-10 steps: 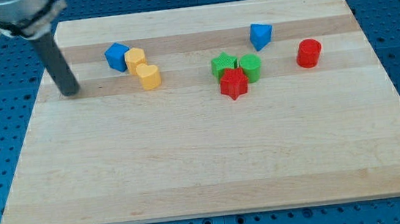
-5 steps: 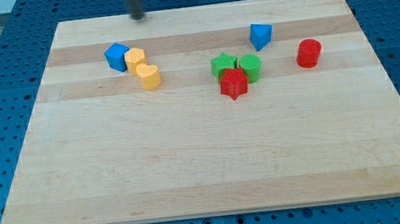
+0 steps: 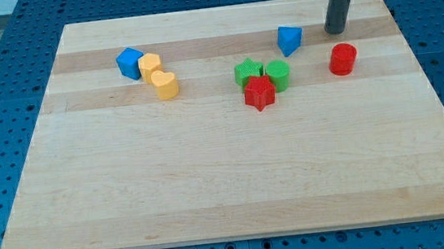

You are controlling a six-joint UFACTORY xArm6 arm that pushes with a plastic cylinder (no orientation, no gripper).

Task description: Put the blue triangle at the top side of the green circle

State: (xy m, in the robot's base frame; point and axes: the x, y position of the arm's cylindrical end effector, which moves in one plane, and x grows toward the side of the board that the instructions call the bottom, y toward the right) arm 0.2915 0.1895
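The blue triangle [image 3: 289,39] lies on the wooden board near the view's top, right of centre. The green circle [image 3: 278,76] sits just below and slightly left of it, with a small gap between them. The green circle touches a green star [image 3: 247,73] on its left and a red star [image 3: 259,93] at its lower left. My tip [image 3: 335,29] stands on the board to the right of the blue triangle, apart from it, and above the red cylinder [image 3: 343,59].
A blue cube [image 3: 129,63], a yellow hexagon-like block [image 3: 149,65] and a yellow heart-like block [image 3: 165,85] sit clustered at the upper left. The board's top edge [image 3: 219,9] runs just above the tip.
My tip has swept from the board's left side, along the top edge, to the right of the blue triangle. No block has moved.
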